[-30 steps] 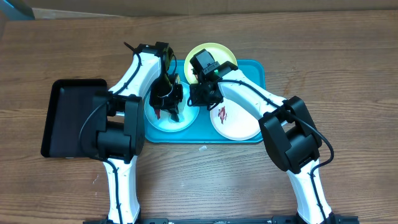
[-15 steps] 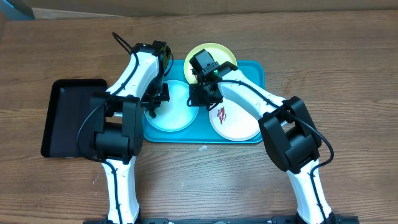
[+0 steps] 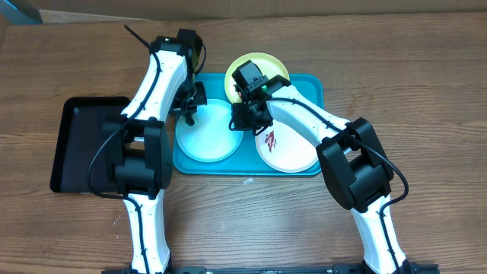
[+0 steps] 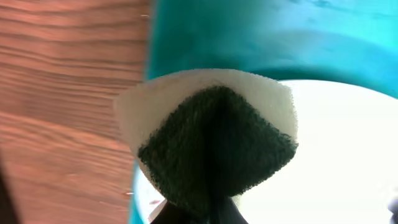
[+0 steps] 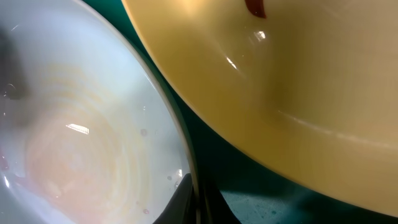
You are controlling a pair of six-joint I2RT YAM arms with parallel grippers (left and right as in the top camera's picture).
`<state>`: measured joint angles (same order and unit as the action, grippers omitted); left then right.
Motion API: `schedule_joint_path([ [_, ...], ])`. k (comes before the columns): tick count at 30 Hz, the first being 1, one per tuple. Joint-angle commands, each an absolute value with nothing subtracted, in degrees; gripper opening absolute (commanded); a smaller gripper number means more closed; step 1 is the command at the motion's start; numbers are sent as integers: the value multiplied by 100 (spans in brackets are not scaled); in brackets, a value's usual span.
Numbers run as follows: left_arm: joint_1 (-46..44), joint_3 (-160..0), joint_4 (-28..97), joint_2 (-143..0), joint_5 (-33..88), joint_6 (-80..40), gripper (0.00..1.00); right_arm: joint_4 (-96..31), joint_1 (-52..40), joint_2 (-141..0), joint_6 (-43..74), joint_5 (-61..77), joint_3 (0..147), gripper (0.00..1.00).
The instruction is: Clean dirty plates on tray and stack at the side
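Observation:
The pale blue plate (image 3: pixel 211 135) lies at the left of the turquoise tray (image 3: pixel 310 87) and still has a faint pinkish film and small drops. My left gripper (image 3: pixel 190 113) is shut on a white and dark-green sponge (image 4: pixel 211 137) at the plate's far-left rim. My right gripper (image 3: pixel 242 118) is shut on the plate's right rim (image 5: pixel 186 155). The yellow-green plate (image 3: pixel 262 67) sits at the back of the tray, with a red smear (image 5: pixel 255 7) in the right wrist view. The white plate (image 3: pixel 293 152) at the right carries a dark-red smear (image 3: pixel 272 138).
A black rectangular tray (image 3: pixel 84 141) lies on the wooden table (image 3: pixel 426 91) left of the turquoise tray. A small white scrap (image 3: pixel 246 181) lies just in front of the turquoise tray.
My left gripper has carried the sponge from the middle of the pale blue plate out to its far-left rim. The red marks on that plate no longer show. The right arm has not moved.

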<state>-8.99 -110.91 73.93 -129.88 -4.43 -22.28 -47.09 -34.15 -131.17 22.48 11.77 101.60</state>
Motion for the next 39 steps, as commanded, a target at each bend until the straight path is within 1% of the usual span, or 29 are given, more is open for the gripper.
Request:
schedule_joint_path([
  [1, -902, -10980, 7244, -13047, 320, -2097, 4, -4698, -3400, -13183, 2255, 1142, 10132, 4],
  [6, -904, -10311, 6646, -13050, 1192, -2093, 4, -4698, -3400, -13183, 2255, 1142, 10132, 4],
  [9, -904, -9992, 6355, -13052, 1479, -2097, 4, -4694, -3400, -13183, 2255, 1140, 10132, 4],
  [12, -904, -9706, 6169, -13050, 1299, -2104, 4, -4694, -3400, -13183, 2255, 1140, 10132, 4],
  [14, -899, -9616, 6206, -13050, 757, -2191, 4, -4698, -3400, -13183, 2255, 1142, 10132, 4],
  [20, -891, -9828, 6993, -13047, -1105, -2799, 4, -4696, -3400, -13183, 2255, 1140, 10132, 4],
  [26, -891, -10565, 7789, -13047, -1800, -3015, 4, -4683, -3400, -13183, 2255, 1140, 10132, 4],
  [33, -895, -11863, 8595, -13045, -1900, -3140, 4, -4687, -3400, -13183, 2255, 1142, 10132, 4],
  [39, -860, -12940, 9236, -13039, -1444, -3221, 4, -4821, -3406, -13072, 2237, 1205, 10189, 4],
])
